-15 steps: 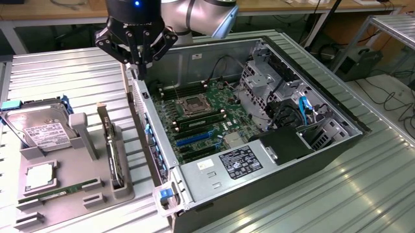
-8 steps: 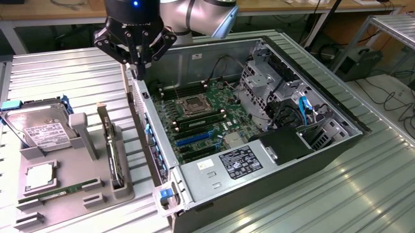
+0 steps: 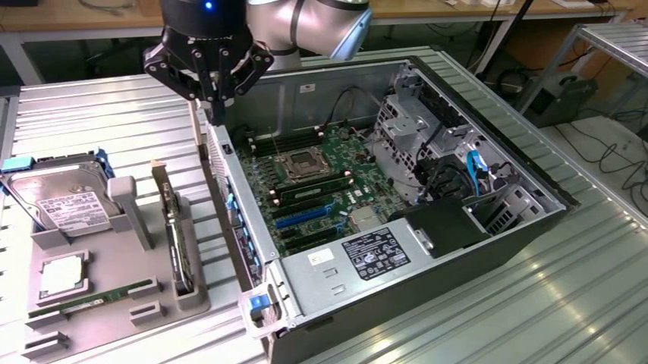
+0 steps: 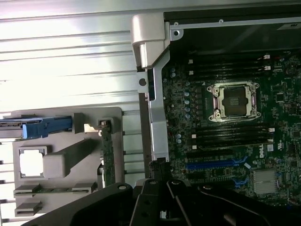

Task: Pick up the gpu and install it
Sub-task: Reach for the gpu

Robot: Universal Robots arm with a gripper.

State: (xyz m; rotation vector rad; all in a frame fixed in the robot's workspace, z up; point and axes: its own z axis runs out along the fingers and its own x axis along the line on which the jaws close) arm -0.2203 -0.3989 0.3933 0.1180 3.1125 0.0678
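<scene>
On the table [image 3: 111,114], a tray [image 3: 109,262] at the exterior view's left carries the hard drive [image 3: 61,201], processor [image 3: 63,277], memory stick [image 3: 91,299] and, nearest the open case [image 3: 303,85] beside it, the gpu [image 3: 179,243] on edge.

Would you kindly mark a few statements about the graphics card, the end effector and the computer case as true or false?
1. The graphics card stands on edge in the grey tray. True.
2. The end effector grips the graphics card. False: it is shut on nothing and hangs by the case's wall, apart from the card.
3. The case lies open with its motherboard exposed. True.
4. The hard drive with the white label sits inside the case. False: it rests in the tray, on the exterior view's left.
</scene>
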